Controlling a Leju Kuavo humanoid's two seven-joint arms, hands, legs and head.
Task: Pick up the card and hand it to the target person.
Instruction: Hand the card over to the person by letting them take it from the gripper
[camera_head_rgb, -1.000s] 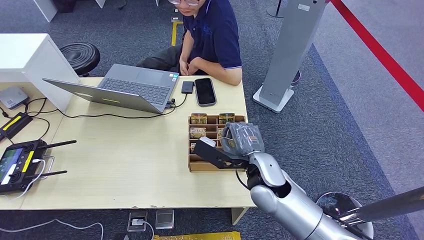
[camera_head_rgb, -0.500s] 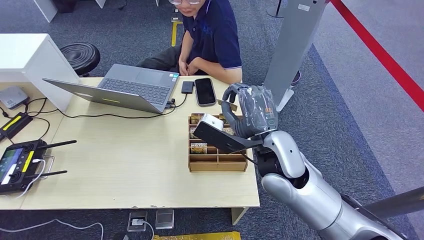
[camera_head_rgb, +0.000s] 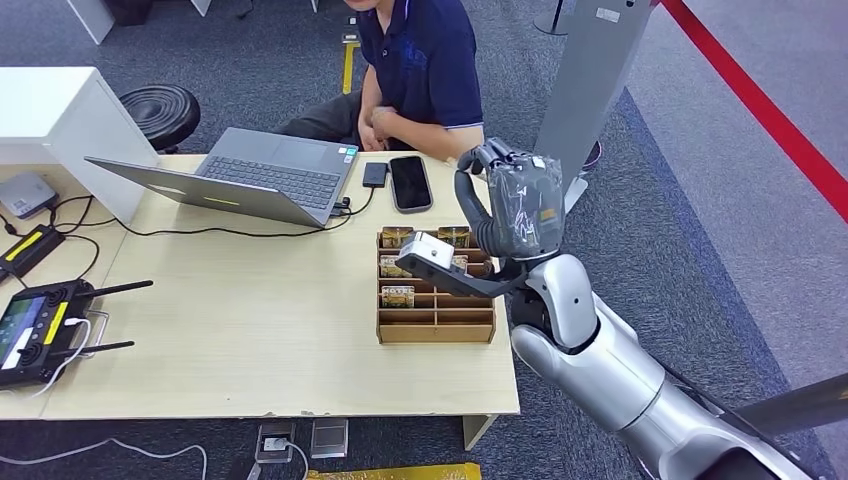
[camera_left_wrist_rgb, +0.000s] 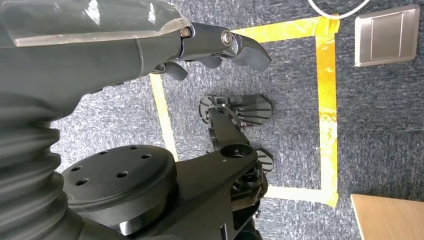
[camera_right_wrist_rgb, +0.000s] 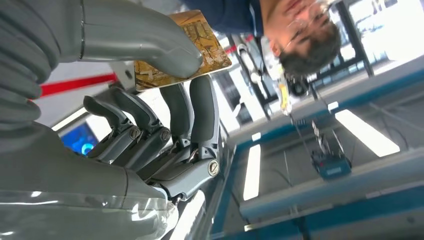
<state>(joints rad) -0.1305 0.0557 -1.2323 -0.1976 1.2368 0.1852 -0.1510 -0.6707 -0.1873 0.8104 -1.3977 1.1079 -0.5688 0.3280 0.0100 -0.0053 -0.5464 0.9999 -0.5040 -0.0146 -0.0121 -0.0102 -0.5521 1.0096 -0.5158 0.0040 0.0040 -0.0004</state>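
Note:
My right hand (camera_head_rgb: 515, 205) is raised above the far right corner of the table, close to the seated person (camera_head_rgb: 420, 70) in a dark blue shirt. In the right wrist view the thumb and fingers pinch a gold patterned card (camera_right_wrist_rgb: 190, 45), which is held up toward the person (camera_right_wrist_rgb: 225, 12). Below the hand, the wooden card organiser (camera_head_rgb: 435, 322) holds more cards (camera_head_rgb: 398, 297) in its slots. My left hand (camera_left_wrist_rgb: 215, 45) hangs over the carpet floor with nothing in it, fingers loosely apart.
An open laptop (camera_head_rgb: 260, 175), a black phone (camera_head_rgb: 410, 183) and a small dark device (camera_head_rgb: 374, 174) lie in front of the person. A handheld controller (camera_head_rgb: 30, 330) with cables sits at the table's left edge. A grey pillar (camera_head_rgb: 590, 90) stands right of the table.
My right hand has lifted out of the organiser with the card and moved up and away toward the person. The person has shifted back slightly.

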